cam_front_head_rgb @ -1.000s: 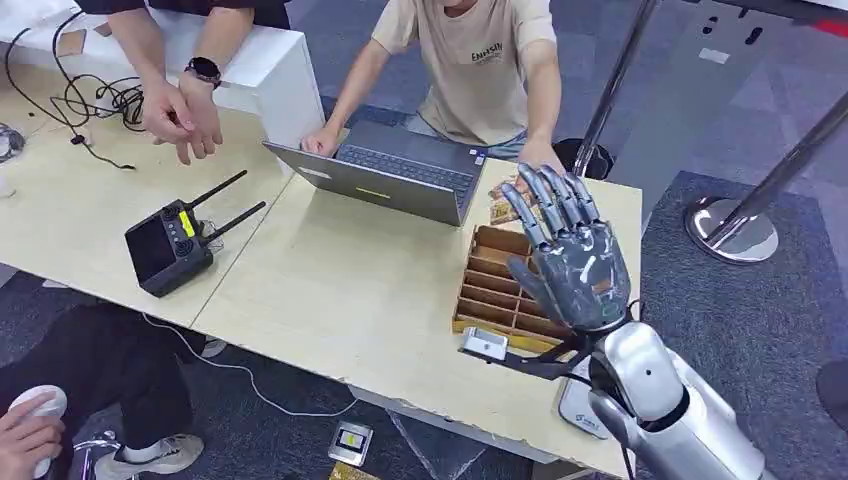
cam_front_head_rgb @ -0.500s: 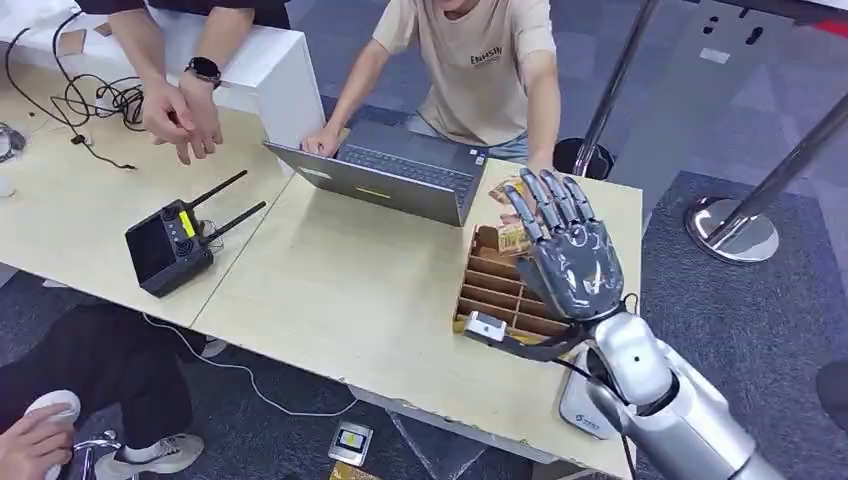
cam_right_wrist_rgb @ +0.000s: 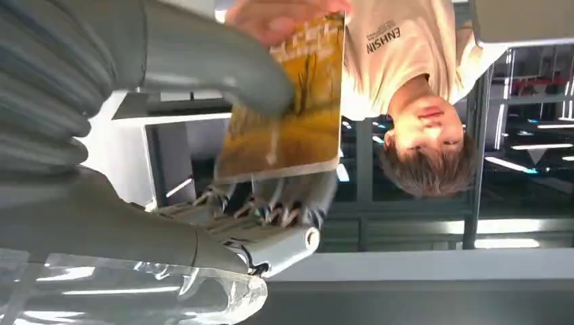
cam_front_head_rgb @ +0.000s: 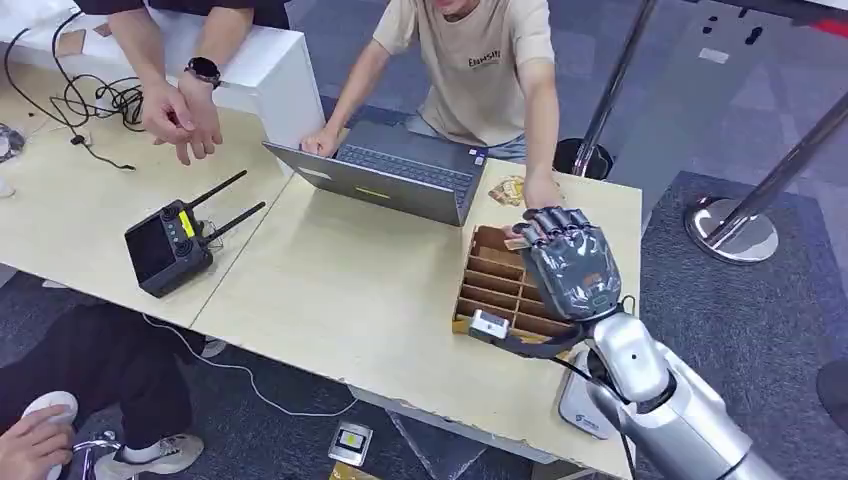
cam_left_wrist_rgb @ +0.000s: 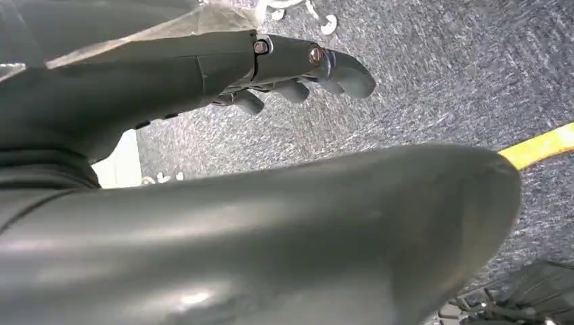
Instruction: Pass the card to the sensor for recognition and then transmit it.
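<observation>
A yellow-brown card stands between the thumb and fingers of my right hand, which has curled closed around it above the far end of the wooden slotted box. In the head view only a corner of the card shows past the fingertips. The hand of a person in a beige shirt is still on the card's far edge, and those fingers show in the right wrist view. My left hand hangs over grey carpet, holding nothing.
A laptop stands open behind the box. A second card lies beside it. A black controller with antennas lies to the left. A white flat device sits at the table's near edge under my right arm. Another person's hands hover at the back left.
My right hand was open and raised. It has since lowered and its fingers have curled around the card that the person brought to it.
</observation>
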